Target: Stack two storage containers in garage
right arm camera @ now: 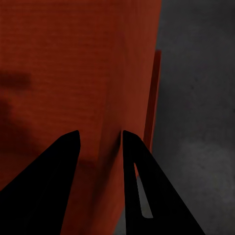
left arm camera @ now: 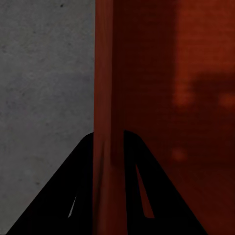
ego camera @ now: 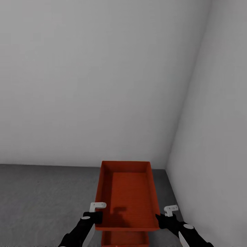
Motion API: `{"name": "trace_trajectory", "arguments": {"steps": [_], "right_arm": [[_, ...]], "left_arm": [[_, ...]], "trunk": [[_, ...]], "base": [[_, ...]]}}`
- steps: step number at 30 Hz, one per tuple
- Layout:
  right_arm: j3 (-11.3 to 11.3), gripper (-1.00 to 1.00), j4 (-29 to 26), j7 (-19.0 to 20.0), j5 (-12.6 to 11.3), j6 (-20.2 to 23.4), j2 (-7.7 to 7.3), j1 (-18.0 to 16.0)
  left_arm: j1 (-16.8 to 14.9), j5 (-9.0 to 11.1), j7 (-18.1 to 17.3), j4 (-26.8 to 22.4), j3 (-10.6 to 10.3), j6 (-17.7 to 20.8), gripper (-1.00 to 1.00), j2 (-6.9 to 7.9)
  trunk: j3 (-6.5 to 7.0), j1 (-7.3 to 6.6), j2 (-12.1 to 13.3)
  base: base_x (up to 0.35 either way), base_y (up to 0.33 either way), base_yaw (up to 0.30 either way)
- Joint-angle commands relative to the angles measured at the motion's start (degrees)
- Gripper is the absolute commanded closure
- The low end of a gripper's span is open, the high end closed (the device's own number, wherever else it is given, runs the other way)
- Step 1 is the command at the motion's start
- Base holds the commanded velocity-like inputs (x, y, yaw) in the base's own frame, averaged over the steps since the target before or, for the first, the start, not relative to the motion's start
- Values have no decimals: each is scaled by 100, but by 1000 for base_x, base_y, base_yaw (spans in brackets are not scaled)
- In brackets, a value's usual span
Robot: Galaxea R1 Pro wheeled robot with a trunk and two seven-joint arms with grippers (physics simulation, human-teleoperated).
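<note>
Misalignment is the risk: with left pincer (ego camera: 93, 216) and right pincer (ego camera: 164, 219) each pinching a side wall of the upper container (ego camera: 127, 195) above the lower container (ego camera: 125, 239) on the garage floor (ego camera: 41, 199), an off-centre release could tip it.

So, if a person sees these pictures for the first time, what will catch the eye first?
First, the orange-red storage container, held up by its two side walls: the left gripper pinches one wall, the right gripper the other. Just below it, the second container peeks out on the dark grey floor. All this sits in a bare corner of pale grey walls.
</note>
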Motion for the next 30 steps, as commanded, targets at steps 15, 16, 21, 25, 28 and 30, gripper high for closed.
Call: {"name": "trace_trajectory", "arguments": {"steps": [15, 16, 21, 25, 28, 30], "right_arm": [[51, 100, -11, 8, 5, 21, -6, 3], [51, 100, -11, 8, 5, 21, -6, 3], [51, 100, -11, 0, 9, 14, -6, 3], [51, 100, -11, 6, 13, 13, -6, 3], [52, 100, -11, 4, 13, 13, -6, 3], [55, 100, -11, 7, 13, 13, -6, 3]], "left_arm": [[-7, -153, 32, -244, 378, 49, 100, -7], [-7, -153, 32, -244, 378, 49, 100, -7], [-7, -153, 32, -244, 378, 49, 100, -7], [-7, -153, 32, -244, 378, 49, 100, -8], [-7, -153, 32, -244, 378, 49, 100, -7], [-7, -153, 32, -244, 378, 49, 100, -7]], "trunk": [[-416, 331, -609], [-443, 352, -649], [-579, 462, -849], [-668, 528, -970], [-674, 528, -970], [-711, 572, -1050]], "base": [[0, 0, -15], [0, 0, -4], [0, 0, -1], [0, 0, 0], [0, 0, 0], [0, 0, 0]]}}
